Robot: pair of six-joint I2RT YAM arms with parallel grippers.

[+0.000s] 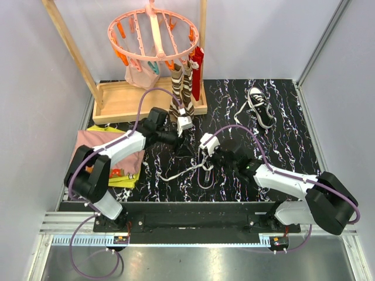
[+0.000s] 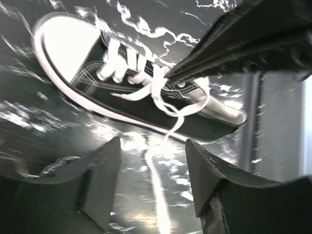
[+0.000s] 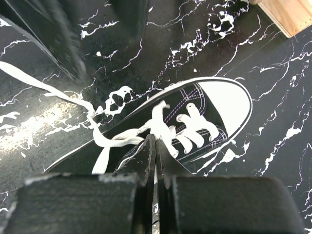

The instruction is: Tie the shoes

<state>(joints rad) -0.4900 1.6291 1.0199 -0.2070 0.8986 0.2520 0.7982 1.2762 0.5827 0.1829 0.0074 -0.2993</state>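
You have one small black canvas sneaker [image 3: 222,105] in the middle of the black marbled table [image 1: 293,146], its long white laces [image 2: 157,195] trailing to the left. The other black sneaker [image 1: 261,107] lies far right, well apart. The wooden tray rack [image 1: 117,96] stands behind on the left, with brown striped socks [image 1: 177,91] hanging over it. A folded pink cloth [image 1: 94,143] lies at the left edge.

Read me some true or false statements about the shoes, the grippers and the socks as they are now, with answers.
1. The left gripper is open. True.
2. The right gripper is spread wide. False: it is shut, its tips at the lacing of the near shoe.
3. A second shoe lies at the far right of the table, apart from both arms. True.
4. The near shoe has a neat bow. False: its laces trail loose.
5. The striped socks lie flat on the table. False: they hang from the pink hanger.
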